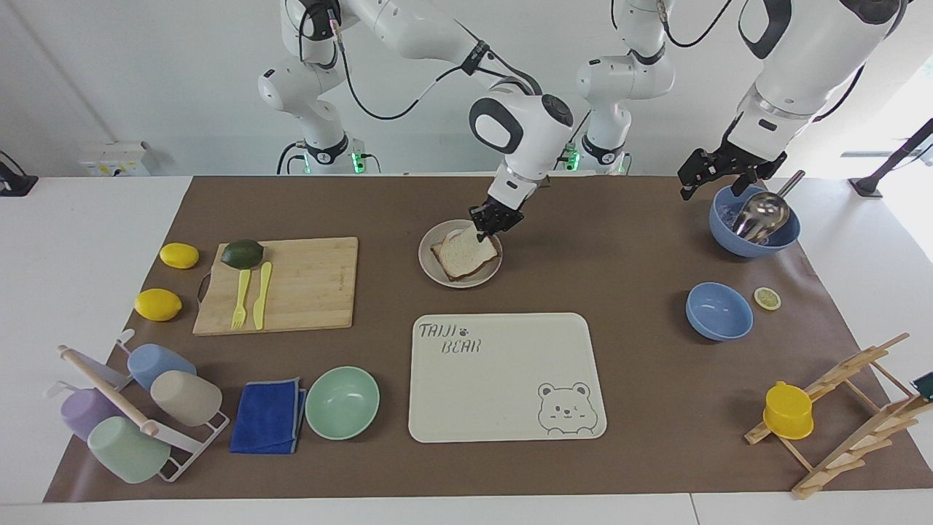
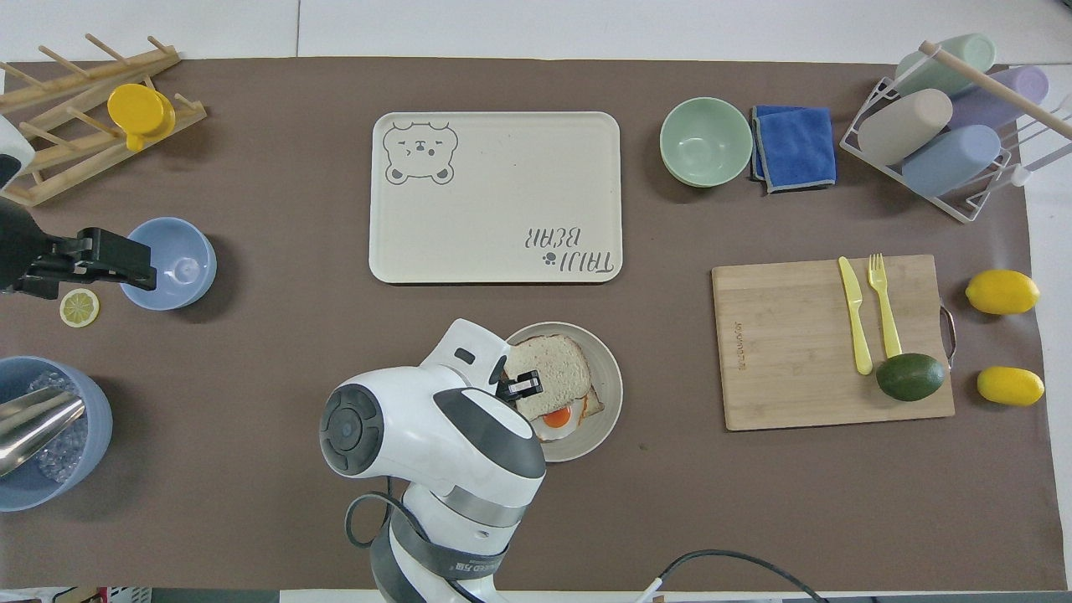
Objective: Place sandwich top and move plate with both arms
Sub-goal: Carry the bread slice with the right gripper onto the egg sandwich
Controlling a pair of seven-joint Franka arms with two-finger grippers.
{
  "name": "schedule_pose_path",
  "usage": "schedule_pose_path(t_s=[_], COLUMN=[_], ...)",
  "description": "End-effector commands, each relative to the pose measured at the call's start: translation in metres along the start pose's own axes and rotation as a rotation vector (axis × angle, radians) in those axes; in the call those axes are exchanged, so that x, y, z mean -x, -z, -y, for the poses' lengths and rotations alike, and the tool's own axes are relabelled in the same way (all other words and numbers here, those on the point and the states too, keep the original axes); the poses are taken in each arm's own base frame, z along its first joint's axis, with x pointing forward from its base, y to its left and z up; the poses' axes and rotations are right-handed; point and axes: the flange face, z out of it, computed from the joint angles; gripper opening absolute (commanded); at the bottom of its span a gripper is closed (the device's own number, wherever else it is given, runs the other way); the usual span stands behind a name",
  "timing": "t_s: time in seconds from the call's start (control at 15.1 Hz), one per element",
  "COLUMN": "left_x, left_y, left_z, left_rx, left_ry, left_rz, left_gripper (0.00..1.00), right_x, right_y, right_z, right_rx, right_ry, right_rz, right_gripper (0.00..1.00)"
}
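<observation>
My right gripper (image 1: 494,219) is shut on one edge of the sandwich top (image 1: 466,251), a plain brown-crusted bread slice. It holds the slice tilted over the round beige plate (image 1: 436,273). In the overhead view the right gripper (image 2: 517,387) and the slice (image 2: 554,370) cover most of the egg toast on the plate (image 2: 610,394); part of the fried egg (image 2: 557,415) shows. I cannot tell whether the slice touches the egg toast. My left gripper (image 1: 708,172) waits above the table near the small blue bowl, and shows in the overhead view (image 2: 109,260).
The cream bear tray (image 1: 503,379) lies farther from the robots than the plate. A wooden board (image 1: 291,284) with a yellow knife, a fork and an avocado lies toward the right arm's end, with two lemons. There are also a mint bowl (image 1: 342,401), a blue cloth, a cup rack, a small blue bowl (image 1: 718,311) and a wooden rack.
</observation>
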Motion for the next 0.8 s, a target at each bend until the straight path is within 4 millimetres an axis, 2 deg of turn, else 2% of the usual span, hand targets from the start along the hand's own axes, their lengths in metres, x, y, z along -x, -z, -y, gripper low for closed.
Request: schedule_pose_path(t_s=[0.0,0.07,0.13,0.33,0.46,0.53,0.6,0.66,0.73], left_x=[0.002,0.002,0.002,0.002,0.003,0.003,0.003,0.004,0.006], left_y=[0.003,0.002,0.003,0.002,0.002,0.001,0.000,0.000,-0.003], left_z=[0.003,0.003,0.003,0.006,0.005,0.005,0.004,0.004,0.003], left_rx=[-0.017,-0.017,-0.017,-0.015,-0.016,-0.016,-0.013,-0.012,-0.010], left_ry=[0.003,0.004,0.004,0.009,0.009,0.006,0.001,0.002,0.002], left_rz=[-0.006,-0.004,-0.006,-0.004,-0.002,-0.001,0.004,0.004,0.007], left_gripper=[1.00,1.00,1.00,1.00,1.00,1.00,1.00,1.00,1.00], right_x=[0.004,0.005,0.007,0.009,0.007,0.002,-0.007,-0.022,-0.035], right_y=[-0.004,-0.009,-0.010,-0.011,-0.006,-0.001,0.007,0.015,0.023], right_z=[-0.004,-0.004,-0.004,-0.002,0.000,-0.003,-0.021,-0.055,-0.095], right_rx=[-0.028,-0.028,-0.030,-0.049,-0.111,-0.131,-0.144,-0.160,-0.171], right_ry=[-0.017,-0.015,-0.013,-0.028,-0.086,-0.092,-0.118,-0.167,-0.212], right_rz=[0.009,0.011,0.008,0.027,0.049,0.029,0.016,0.009,0.005], right_gripper=[0.11,0.29,0.30,0.50,0.72,0.79,0.90,1.00,1.00])
